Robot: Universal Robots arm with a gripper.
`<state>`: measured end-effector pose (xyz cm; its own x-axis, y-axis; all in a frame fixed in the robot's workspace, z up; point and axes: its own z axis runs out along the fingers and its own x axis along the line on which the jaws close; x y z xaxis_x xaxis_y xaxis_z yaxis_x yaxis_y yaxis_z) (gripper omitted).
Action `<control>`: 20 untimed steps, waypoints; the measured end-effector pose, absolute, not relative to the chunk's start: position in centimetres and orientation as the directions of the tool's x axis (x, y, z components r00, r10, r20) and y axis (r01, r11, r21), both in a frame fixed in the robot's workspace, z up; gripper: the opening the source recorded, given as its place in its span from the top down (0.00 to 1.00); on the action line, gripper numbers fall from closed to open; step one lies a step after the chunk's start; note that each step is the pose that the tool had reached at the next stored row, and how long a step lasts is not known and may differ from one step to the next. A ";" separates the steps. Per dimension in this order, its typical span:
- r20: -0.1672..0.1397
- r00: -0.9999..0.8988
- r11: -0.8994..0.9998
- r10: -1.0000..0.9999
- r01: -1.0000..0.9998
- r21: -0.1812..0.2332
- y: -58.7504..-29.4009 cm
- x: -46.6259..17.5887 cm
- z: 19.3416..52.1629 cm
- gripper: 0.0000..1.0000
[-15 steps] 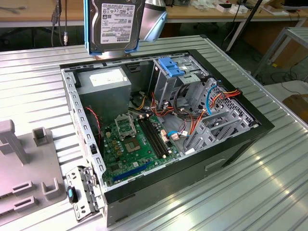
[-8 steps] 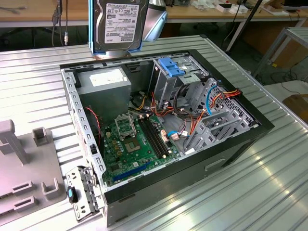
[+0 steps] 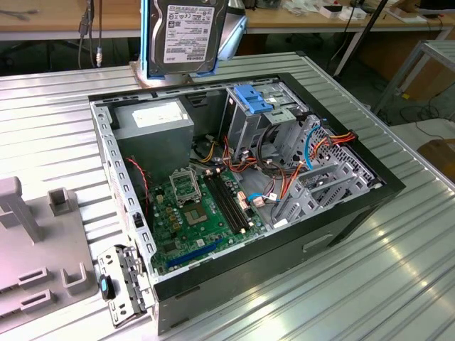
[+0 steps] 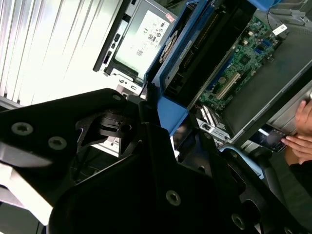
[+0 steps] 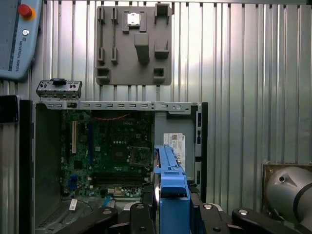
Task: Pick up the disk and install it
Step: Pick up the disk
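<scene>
1. Above the open computer case, toward the counter's far edge, the end effector is clamped narrow on the disk, gripping its blue carrier rails.
2. The disk hangs on edge, clear of the case, over the power supply.
3. Nearby stands the drive cage with its blue bracket, with no disk seated in it.
4. Loose cables crowd the cage. A tilted disk could snag them or jam its rails.
5. A person's hand shows out past the case, away from the arm.
</scene>
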<state>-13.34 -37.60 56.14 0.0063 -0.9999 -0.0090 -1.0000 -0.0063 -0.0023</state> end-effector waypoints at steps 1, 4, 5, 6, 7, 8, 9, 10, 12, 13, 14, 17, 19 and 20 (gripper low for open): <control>-0.009 0.006 -0.006 -1.000 -1.000 -0.002 -37.6 -13.2 56.1 0.63; -0.009 0.006 -0.006 -1.000 -1.000 -0.002 -37.6 -12.9 56.1 0.63; -0.009 0.006 -0.006 -1.000 -1.000 -0.002 -37.6 -12.8 56.1 0.63; -0.009 0.006 -0.006 -1.000 -1.000 -0.002 -37.6 -12.6 56.1 0.63; -0.009 0.006 -0.006 -1.000 -1.000 -0.002 -37.6 -12.4 56.1 0.63; -0.009 0.006 -0.006 -1.000 -1.000 -0.002 -37.6 -12.2 56.1 0.63; -0.009 0.006 -0.006 -1.000 -1.000 -0.002 -37.6 -11.7 56.1 0.63; -0.009 0.006 -0.006 -1.000 -1.000 -0.002 -37.6 -11.6 56.1 0.63; -0.009 0.006 -0.006 -1.000 -1.000 -0.002 -37.6 -11.2 56.1 0.63; -0.009 0.006 -0.006 -1.000 -1.000 -0.002 -37.6 -11.0 56.1 0.63; -0.009 0.006 -0.006 -1.000 -1.000 -0.003 -37.6 -10.8 56.0 0.63; -0.006 0.006 -0.006 -1.000 -1.000 -0.019 -37.6 -10.5 56.0 0.63; -0.006 0.007 -0.006 -1.000 -1.000 -0.025 -37.7 -10.5 55.6 0.63; -0.006 0.006 -0.006 -1.000 -1.000 -0.025 -38.1 -10.5 55.5 0.63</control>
<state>-10.52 -38.09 55.54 0.0064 -1.0000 -0.0057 -0.9997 -0.0063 -0.0250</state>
